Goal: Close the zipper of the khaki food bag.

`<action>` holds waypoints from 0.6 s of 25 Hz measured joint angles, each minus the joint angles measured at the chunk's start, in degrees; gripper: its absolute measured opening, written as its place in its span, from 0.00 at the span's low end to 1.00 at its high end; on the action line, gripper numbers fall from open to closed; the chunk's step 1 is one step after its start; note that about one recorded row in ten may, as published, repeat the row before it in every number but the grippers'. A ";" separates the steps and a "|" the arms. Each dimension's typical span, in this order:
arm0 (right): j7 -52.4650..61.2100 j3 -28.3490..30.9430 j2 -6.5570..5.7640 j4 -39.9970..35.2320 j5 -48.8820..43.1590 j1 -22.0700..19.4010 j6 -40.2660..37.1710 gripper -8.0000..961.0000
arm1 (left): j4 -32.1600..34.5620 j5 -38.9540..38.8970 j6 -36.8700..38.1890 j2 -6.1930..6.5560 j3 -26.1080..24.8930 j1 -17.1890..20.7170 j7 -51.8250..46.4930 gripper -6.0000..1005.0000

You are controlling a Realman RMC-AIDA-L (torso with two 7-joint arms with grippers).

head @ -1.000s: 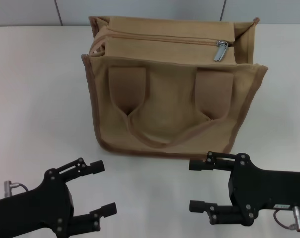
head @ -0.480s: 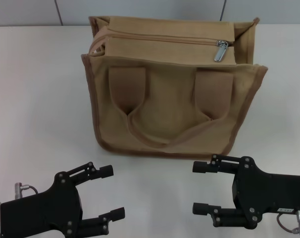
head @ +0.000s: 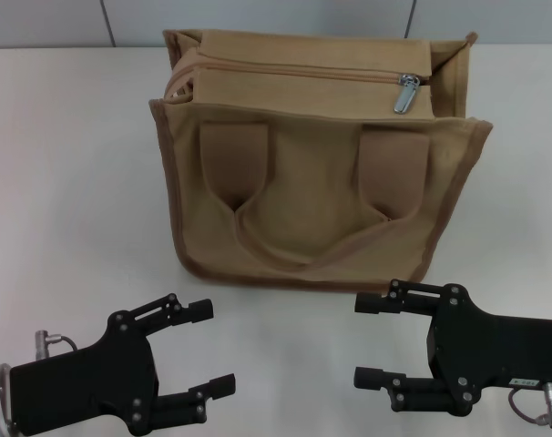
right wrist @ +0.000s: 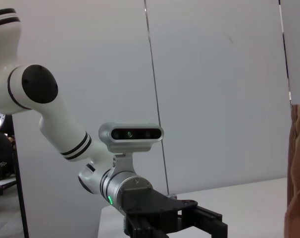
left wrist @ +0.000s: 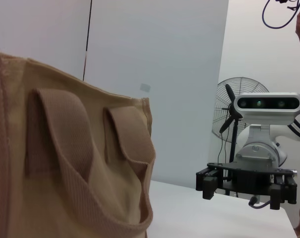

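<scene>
The khaki food bag (head: 312, 196) stands upright at the middle of the white table (head: 66, 182), with its two tan strap handles hanging down its front. The zipper (head: 294, 73) runs along its top, and the silver pull tab (head: 404, 93) sits near the right end. My left gripper (head: 212, 348) is open and empty, in front of the bag to the left. My right gripper (head: 361, 340) is open and empty, in front of the bag to the right. Neither touches the bag. The left wrist view shows the bag's front (left wrist: 66, 163) close up.
A grey panelled wall (head: 258, 18) rises behind the table. The left wrist view shows the right gripper (left wrist: 245, 182) over the table, with a standing fan (left wrist: 234, 114) behind it. The right wrist view shows the left arm (right wrist: 66, 134) and a strip of the bag (right wrist: 298, 168).
My left gripper has shifted to the right and a little toward the bag. My right gripper has barely moved. The bag and pull tab have not moved.
</scene>
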 joint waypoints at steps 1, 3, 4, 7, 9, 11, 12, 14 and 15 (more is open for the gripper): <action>0.00 0.00 0.00 0.00 0.00 0.02 0.02 0.75 | -0.08 0.00 -0.03 0.00 0.00 -0.10 0.01 0.82; 0.00 0.00 0.00 0.02 0.00 0.07 0.04 0.75 | -0.18 0.00 -0.07 -0.01 0.00 -0.29 0.02 0.82; 0.00 0.00 0.00 0.02 0.00 0.07 0.05 0.75 | -0.21 0.00 -0.15 -0.01 0.00 -0.38 0.02 0.82; 0.00 0.00 0.00 0.02 0.00 0.07 0.10 0.75 | -0.33 0.00 -0.61 -0.01 0.00 -0.62 0.03 0.82; 0.00 0.00 0.00 0.02 0.00 0.06 0.13 0.75 | -0.36 0.00 -0.86 -0.01 0.00 -0.75 0.03 0.82; 0.00 0.03 0.00 0.03 0.00 0.06 0.13 0.75 | -0.36 0.00 -0.93 -0.01 -0.01 -0.94 0.03 0.82; 0.00 0.06 0.00 0.02 0.00 0.06 0.13 0.75 | -0.38 0.00 -0.93 -0.01 -0.01 -1.01 0.03 0.82; 0.00 0.10 0.00 0.03 0.00 0.14 0.13 0.75 | -0.43 0.00 -0.95 -0.01 0.00 -1.16 0.03 0.82; 0.00 0.10 0.00 0.02 0.01 0.23 0.13 0.75 | -0.44 0.00 -0.96 -0.01 0.00 -1.20 0.03 0.82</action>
